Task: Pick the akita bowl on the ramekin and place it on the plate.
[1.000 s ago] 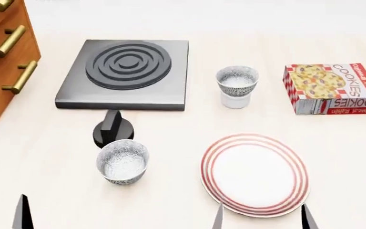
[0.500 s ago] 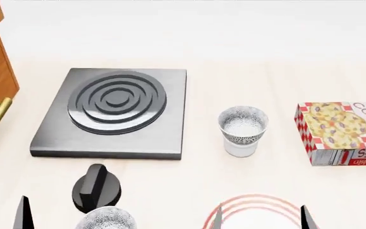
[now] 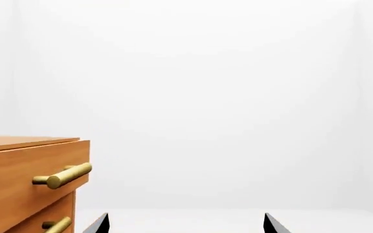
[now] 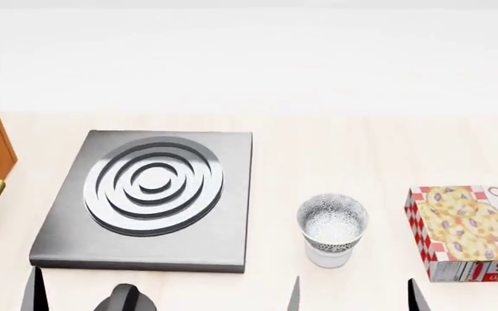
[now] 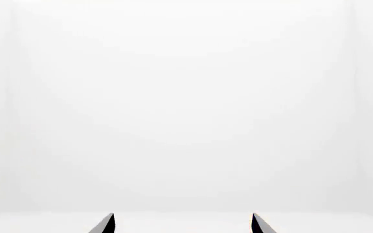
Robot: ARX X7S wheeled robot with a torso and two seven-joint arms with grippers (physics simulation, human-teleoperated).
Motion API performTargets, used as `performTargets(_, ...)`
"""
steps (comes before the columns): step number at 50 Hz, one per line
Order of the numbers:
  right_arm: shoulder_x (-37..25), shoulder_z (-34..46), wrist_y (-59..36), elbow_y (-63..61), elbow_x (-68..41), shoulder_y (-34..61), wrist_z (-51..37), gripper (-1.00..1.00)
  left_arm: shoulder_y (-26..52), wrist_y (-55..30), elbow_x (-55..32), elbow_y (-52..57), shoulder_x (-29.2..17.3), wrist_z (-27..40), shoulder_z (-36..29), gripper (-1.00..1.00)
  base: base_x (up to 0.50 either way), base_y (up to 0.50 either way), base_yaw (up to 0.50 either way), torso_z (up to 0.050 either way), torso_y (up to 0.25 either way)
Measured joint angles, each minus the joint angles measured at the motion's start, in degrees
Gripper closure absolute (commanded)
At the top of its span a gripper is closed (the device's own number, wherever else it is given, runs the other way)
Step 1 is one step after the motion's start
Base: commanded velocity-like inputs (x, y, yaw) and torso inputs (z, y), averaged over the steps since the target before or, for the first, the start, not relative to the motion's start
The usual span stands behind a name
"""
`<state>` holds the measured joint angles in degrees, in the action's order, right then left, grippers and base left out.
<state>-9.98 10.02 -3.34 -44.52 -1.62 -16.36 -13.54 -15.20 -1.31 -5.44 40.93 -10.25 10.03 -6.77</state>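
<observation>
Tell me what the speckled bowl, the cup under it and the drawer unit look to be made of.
Akita bowl: likely glazed ceramic, fine grey-black speckle on white. Ramekin: glossy plain white, probably ceramic too. Drawer unit: wood-grain orange-brown fronts, with brass-looking shiny handles.

Pale wood counter carries grey hotplate, black knob just in front. Ramekin stands w/ cookie box beside it.

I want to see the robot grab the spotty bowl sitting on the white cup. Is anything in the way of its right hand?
Nothing visible blocks it. The akita bowl sits on the ramekin, with only bare counter between it and the right gripper.
</observation>
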Motion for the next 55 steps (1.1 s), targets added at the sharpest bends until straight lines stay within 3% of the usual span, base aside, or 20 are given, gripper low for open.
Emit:
performTargets(16, -0.9, 0.5, -0.2, 0.0, -0.4, 0.0, -0.7, -1.00, -0.1, 0.7, -0.4, -0.2, -0.8, 0.6, -0.5, -1.00, 0.00, 0.00, 0.00, 0.044, 0.000)
performTargets(55, -2.5, 1.9, 0.2, 0.4, -0.5, 0.3, -2.4, -1.00, -1.0, 5.6, 2.0, -1.4, -2.6, 2.0, -2.2, -1.00, 0.00, 0.00, 0.00, 0.000, -0.249)
